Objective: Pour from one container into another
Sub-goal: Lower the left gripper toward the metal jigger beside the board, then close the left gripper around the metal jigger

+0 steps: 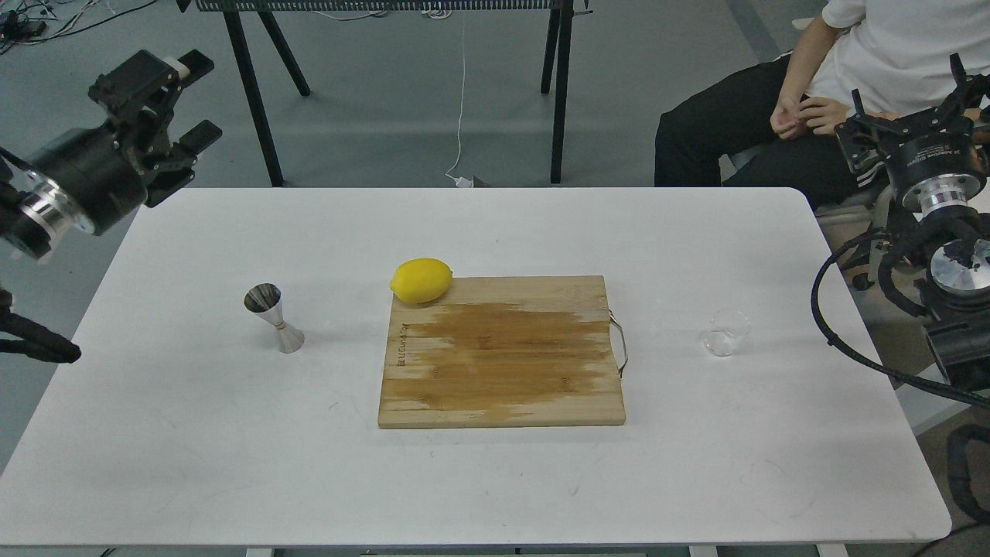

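On the white table (232, 464), a wooden cutting board (503, 356) lies in the middle, with a lemon (421, 280) at its far left corner. The metal jigger (273, 317) stands upright to the left, the clear glass cup (725, 333) well apart on the right. The left gripper (193, 100) hangs off the table's far left, fingers apart and empty. The right gripper (909, 116) is open and empty. A seated person (773, 116) is beyond.

A seated person (851, 85) is cut off at the frame's top edge, while the right gripper (905, 128) fingers are spread open and empty.
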Motion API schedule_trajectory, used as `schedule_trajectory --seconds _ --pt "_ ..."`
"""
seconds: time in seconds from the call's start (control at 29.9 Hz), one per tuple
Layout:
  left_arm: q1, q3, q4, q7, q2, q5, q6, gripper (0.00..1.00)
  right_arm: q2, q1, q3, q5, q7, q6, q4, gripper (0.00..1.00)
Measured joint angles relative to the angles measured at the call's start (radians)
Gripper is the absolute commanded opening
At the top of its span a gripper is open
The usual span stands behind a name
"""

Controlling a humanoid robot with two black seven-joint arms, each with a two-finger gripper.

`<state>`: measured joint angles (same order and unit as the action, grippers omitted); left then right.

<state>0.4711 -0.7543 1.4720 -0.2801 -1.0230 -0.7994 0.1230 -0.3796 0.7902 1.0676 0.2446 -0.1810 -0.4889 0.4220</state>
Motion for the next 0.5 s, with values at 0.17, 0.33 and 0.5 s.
schedule_trajectory --seconds 0.17,0.33,0.5 --pt "-0.166 0.003 0.058 -0.034 -0.035 -0.274 -0.100 0.82 -0.011 0.000 0.000 0.001 0.000 0.000 0.000 1.00" --pt "-0.265 0.039 0.041 -0.094 -0.014 -0.552 -0.297 0.82 -0.011 -0.001 0.000 0.001 0.000 0.000 -0.001 1.00" --pt "-0.287 0.164 -0.106 -0.093 0.049 -0.700 -0.436 0.82 -0.012 -0.002 0.000 0.001 0.000 0.001 -0.001 1.00"
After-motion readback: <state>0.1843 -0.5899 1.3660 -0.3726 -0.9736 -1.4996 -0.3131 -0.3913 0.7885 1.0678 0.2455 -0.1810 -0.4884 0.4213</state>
